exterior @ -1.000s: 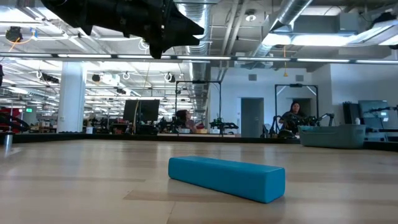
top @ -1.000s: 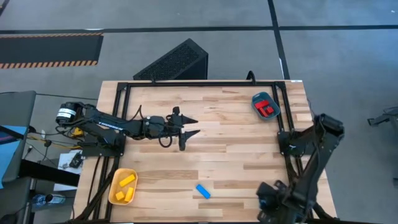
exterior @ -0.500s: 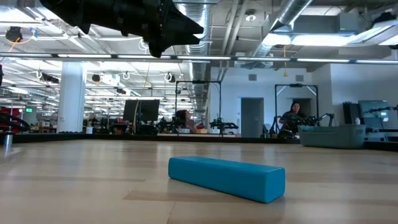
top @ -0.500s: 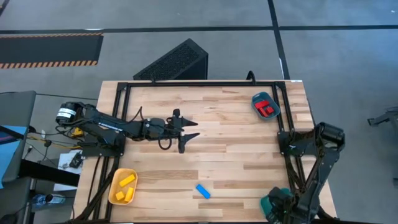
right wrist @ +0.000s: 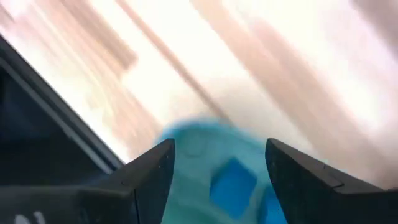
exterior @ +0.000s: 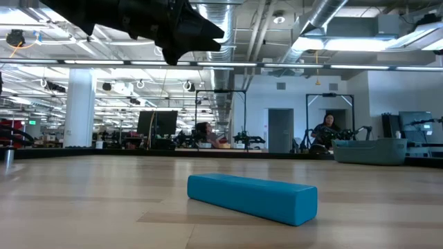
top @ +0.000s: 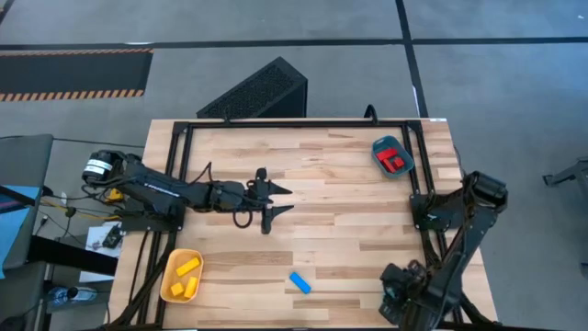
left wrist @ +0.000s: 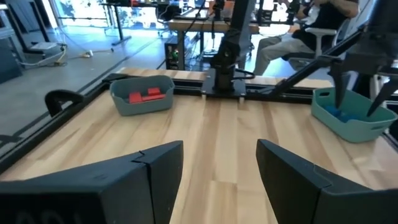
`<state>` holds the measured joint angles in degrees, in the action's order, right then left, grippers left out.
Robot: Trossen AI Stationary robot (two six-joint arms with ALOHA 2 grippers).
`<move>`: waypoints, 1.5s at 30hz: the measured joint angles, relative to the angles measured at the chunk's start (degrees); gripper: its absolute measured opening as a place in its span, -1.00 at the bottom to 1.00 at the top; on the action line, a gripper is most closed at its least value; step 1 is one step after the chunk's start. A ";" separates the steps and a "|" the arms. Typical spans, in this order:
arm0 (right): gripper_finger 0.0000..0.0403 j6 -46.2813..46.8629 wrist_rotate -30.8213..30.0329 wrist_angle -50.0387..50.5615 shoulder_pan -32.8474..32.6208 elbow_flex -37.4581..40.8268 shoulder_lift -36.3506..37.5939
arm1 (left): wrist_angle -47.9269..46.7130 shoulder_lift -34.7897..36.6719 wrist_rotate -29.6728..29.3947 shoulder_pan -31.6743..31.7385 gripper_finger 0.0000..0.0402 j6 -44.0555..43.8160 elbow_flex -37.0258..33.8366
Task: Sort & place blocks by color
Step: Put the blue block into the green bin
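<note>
One blue block [top: 299, 282], a short bar, lies alone on the bare wood near the front edge of the table [top: 340, 211], roughly midway across, and it fills the foreground of the low view [exterior: 252, 197]. It looks to be the only piece left unsorted: yellow blocks [top: 186, 276] sit in the yellow oval tray [top: 169, 269] at the front left corner, red blocks [top: 396, 161] in a teal tray [top: 380, 146] at the far right, and more blue blocks [right wrist: 233, 182] in another teal tray [left wrist: 351, 121] beneath the right arm. The right gripper [right wrist: 217, 177] hangs over that tray at the front right corner, fingers apart and empty, so a drop seems just finished. The left gripper [top: 278, 198] hovers above mid-table, fingers spread with nothing between them, well apart from the bar. Next, one arm must reach the stray bar, line its fingers across the narrow sides, lift it and carry it to the blue tray.
</note>
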<state>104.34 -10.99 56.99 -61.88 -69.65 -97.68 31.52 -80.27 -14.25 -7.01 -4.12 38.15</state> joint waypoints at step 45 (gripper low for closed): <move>0.34 -46.52 -8.85 -40.32 28.11 -10.73 -26.54 | -6.20 0.00 -10.07 -11.36 -0.04 16.99 10.99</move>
<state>57.81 -19.84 16.68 -33.77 -80.38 -124.23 25.32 -80.27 -24.32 -18.37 12.87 49.15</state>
